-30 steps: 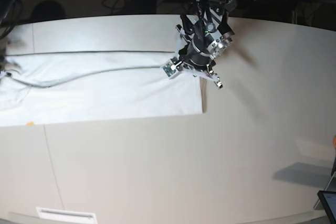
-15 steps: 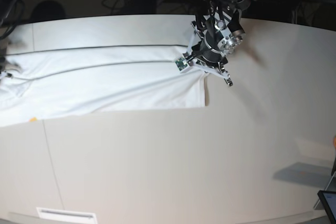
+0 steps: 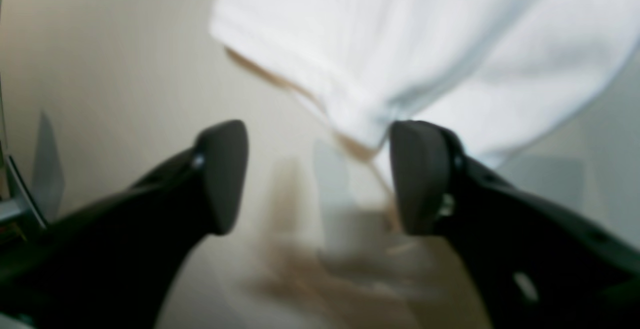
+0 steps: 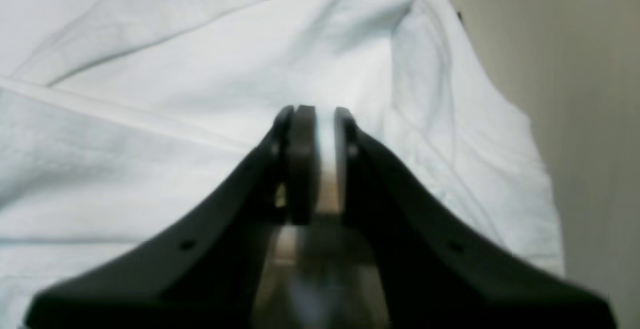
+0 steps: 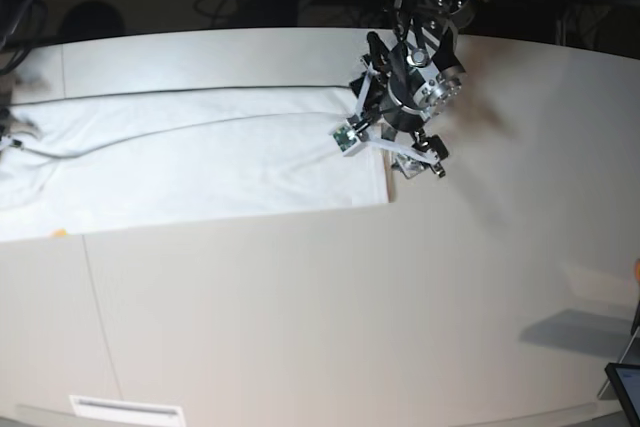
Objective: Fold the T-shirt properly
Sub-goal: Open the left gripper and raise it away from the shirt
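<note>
White T-shirt (image 5: 200, 162) spread flat on the table (image 5: 330, 317).
Left pincer (image 3: 320, 179) gapes apart at its corner; right pincer (image 4: 316, 134) hovers nearly shut over the fabric.

- T-shirt (image 5: 190, 162) cut off at base view's left edge.
- Blurred throughout left wrist view.
- Right gripper (image 4: 315, 119) out of base view, over T-shirt's cut-off part.

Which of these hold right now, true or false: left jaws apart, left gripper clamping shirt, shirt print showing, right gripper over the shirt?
1. The left gripper has its jaws apart. True.
2. The left gripper clamps the T-shirt. False: a shirt corner hangs just beyond the spread fingers, not pinched.
3. The shirt's print faces up. False: only plain white cloth shows.
4. The right gripper sits over white shirt fabric. True.
5. The shirt lies on the pale table. True.
</note>
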You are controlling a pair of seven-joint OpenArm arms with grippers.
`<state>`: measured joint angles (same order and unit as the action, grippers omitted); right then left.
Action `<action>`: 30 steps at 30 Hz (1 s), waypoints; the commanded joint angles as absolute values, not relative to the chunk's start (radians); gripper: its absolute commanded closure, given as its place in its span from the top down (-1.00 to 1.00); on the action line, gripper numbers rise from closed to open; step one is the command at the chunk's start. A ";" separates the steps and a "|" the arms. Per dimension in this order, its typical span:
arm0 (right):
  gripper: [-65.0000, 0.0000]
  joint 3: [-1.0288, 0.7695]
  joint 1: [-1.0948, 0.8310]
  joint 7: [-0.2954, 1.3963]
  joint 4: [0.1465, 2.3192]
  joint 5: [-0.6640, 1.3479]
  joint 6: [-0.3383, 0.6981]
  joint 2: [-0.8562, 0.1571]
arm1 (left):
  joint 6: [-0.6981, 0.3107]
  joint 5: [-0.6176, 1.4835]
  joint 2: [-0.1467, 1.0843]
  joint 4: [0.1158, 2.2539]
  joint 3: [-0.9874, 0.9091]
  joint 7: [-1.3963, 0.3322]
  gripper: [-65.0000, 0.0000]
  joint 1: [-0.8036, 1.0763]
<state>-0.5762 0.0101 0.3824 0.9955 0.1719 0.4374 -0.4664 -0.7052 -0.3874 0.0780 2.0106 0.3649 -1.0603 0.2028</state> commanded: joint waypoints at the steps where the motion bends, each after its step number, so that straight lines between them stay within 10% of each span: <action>1: -0.51 -0.575 0.004 0.455 1.020 0.140 0.447 -0.470 | -0.698 -0.394 0.077 2.031 0.364 -1.058 0.47 0.197; 16: -0.31 -0.707 -0.038 0.670 1.422 0.130 0.447 -0.450 | -0.698 -0.389 -0.105 2.052 0.283 -1.056 0.18 0.117; 19: -0.31 -0.707 -0.033 0.642 1.425 0.082 0.452 -0.449 | -0.698 -0.387 -0.139 2.051 0.283 -1.056 -0.12 0.099; 22: -0.41 -0.699 -0.044 0.539 1.440 0.081 0.469 -0.417 | -0.698 -0.383 -0.157 2.048 0.282 -1.052 -0.94 0.093; 25: -0.95 -0.696 -0.090 0.449 1.501 0.079 0.591 -0.374 | -0.698 -0.383 -0.157 2.046 0.265 -1.050 -1.00 0.096; 30: -0.90 -0.624 -0.088 0.466 1.500 0.076 0.622 -0.357 | -0.698 -0.381 -0.156 2.045 0.114 -1.047 -1.00 0.101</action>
